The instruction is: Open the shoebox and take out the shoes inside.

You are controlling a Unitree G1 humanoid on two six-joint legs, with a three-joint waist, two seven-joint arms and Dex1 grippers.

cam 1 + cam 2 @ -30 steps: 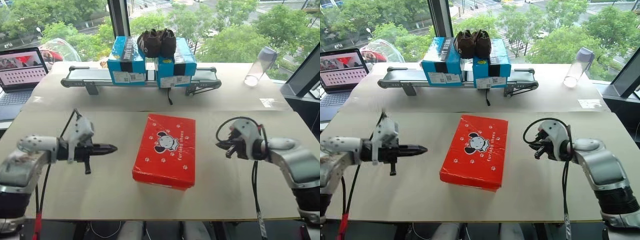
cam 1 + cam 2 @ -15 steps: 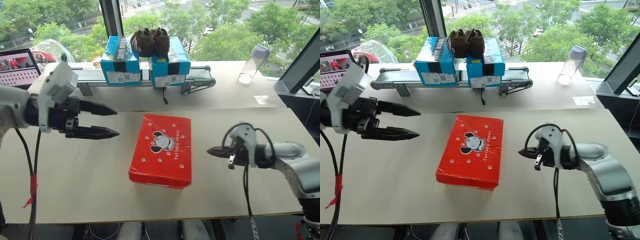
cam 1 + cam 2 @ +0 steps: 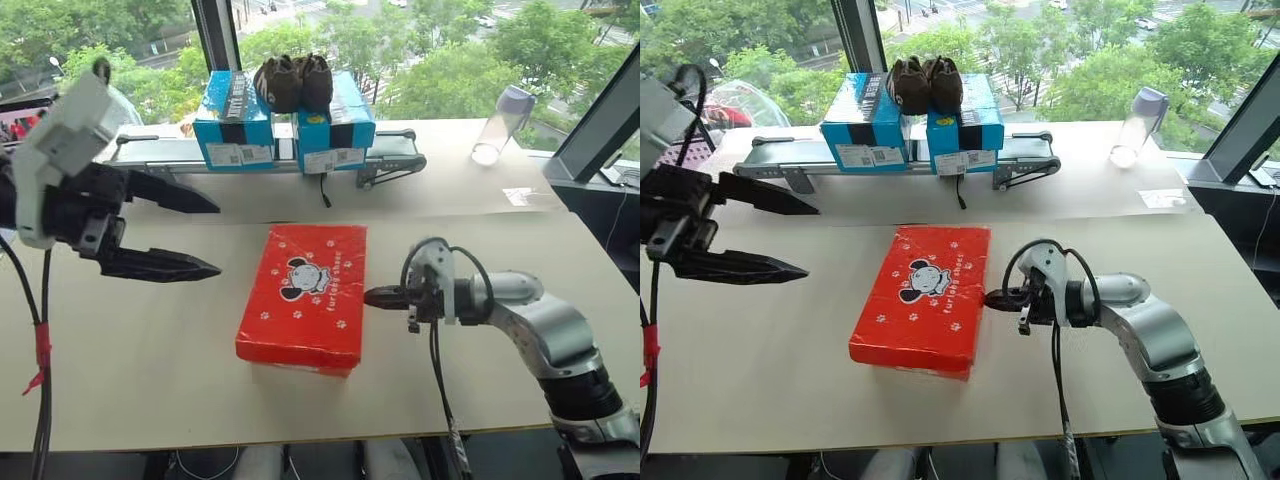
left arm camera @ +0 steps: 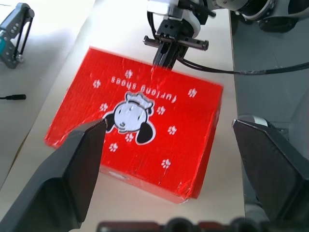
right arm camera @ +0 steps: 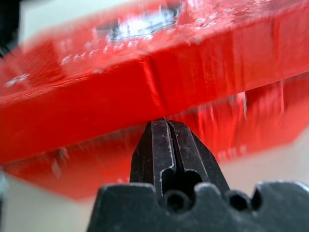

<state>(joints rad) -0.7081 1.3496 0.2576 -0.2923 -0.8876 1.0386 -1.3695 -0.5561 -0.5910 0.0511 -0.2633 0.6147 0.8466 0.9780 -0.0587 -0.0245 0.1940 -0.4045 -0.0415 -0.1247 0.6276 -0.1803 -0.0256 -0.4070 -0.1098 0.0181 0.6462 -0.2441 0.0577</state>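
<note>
The red shoebox (image 3: pixel 300 295) with its cartoon dog print lies closed in the middle of the table, so the shoes are hidden. My right gripper (image 3: pixel 368 296) is shut and points level at the box's right long side. In the right wrist view its tip (image 5: pixel 164 123) sits at the lower edge of the lid (image 5: pixel 96 77). My left gripper (image 3: pixel 215 240) hangs open above the table, left of the box and apart from it, with nothing between its fingers (image 4: pixel 82 159). The left wrist view looks down on the box top (image 4: pixel 140 121).
At the back, a small conveyor (image 3: pixel 390 160) carries two blue boxes (image 3: pixel 232 125) with dark brown fuzzy shoes (image 3: pixel 292 82) on top. A clear bottle (image 3: pixel 495 125) stands back right, and a laptop (image 3: pixel 20 105) back left. The table's front edge (image 3: pixel 300 430) is near.
My left gripper has risen and opened wide. My right gripper, still shut, has swung left until its tip reached the box's right side. The camera view has shifted a little.
</note>
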